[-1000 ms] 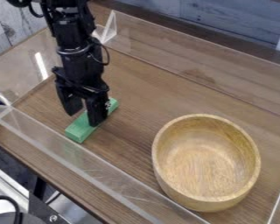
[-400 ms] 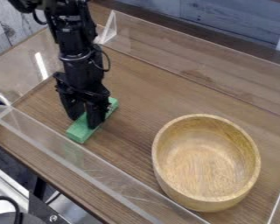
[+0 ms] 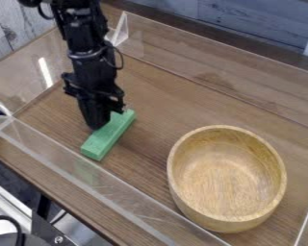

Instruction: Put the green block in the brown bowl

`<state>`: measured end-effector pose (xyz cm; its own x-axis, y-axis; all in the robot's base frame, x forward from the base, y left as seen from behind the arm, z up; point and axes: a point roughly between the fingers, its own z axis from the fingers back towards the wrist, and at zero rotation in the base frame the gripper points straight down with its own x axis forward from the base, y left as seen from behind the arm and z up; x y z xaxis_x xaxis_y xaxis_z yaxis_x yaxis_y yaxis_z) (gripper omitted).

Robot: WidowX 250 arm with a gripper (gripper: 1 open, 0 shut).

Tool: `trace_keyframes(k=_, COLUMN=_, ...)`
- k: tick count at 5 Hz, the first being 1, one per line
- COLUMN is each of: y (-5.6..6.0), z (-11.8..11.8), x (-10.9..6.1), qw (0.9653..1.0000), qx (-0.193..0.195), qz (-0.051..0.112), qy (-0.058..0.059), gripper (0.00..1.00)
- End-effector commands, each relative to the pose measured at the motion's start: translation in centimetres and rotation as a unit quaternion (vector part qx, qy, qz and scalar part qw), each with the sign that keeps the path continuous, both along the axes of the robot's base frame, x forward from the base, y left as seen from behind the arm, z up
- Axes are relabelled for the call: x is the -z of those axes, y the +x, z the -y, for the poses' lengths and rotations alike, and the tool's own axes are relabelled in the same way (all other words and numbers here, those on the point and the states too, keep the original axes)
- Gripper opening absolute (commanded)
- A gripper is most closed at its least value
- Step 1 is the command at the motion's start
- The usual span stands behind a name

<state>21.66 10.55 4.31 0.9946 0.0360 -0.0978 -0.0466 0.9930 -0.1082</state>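
Observation:
The green block (image 3: pixel 107 142) lies flat on the wooden table, slanting from lower left to upper right, left of the middle. My gripper (image 3: pixel 103 122) points straight down over the block's far end, with its black fingers drawn together on that end. The block still rests on the table. The brown bowl (image 3: pixel 229 183) stands empty at the lower right, about a block's length away from the green block.
Clear acrylic walls fence the wooden table (image 3: pixel 195 96): a low one along the front left edge (image 3: pixel 66 178) and one at the back (image 3: pixel 128 34). Bare wood lies between the block and the bowl.
The fingers, spread wide astride the block before, have come together on its far end. The block has turned slightly and more of it shows. The arm has shifted slightly.

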Motion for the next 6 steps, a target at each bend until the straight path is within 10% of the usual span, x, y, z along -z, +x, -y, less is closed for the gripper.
trace_keyframes(k=1, y=1.8, z=-0.7, x=-3.3, qw=0.9989, qx=-0.008, qz=0.045, qy=0.006, gripper=0.0)
trace_keyframes(k=3, y=3.3, z=-0.7, x=-6.0, qw=0.9973, qx=-0.016, qz=0.072, qy=0.002, gripper=0.0)
trace_keyframes(k=4, y=2.9, z=-0.7, x=-5.4, qw=0.9978, qx=-0.012, qz=0.065, qy=0.003, gripper=1.0)
trace_keyframes(k=6, y=2.0, z=-0.6, x=-4.4, qw=0.9986, qx=-0.005, qz=0.053, qy=0.006, gripper=1.0)
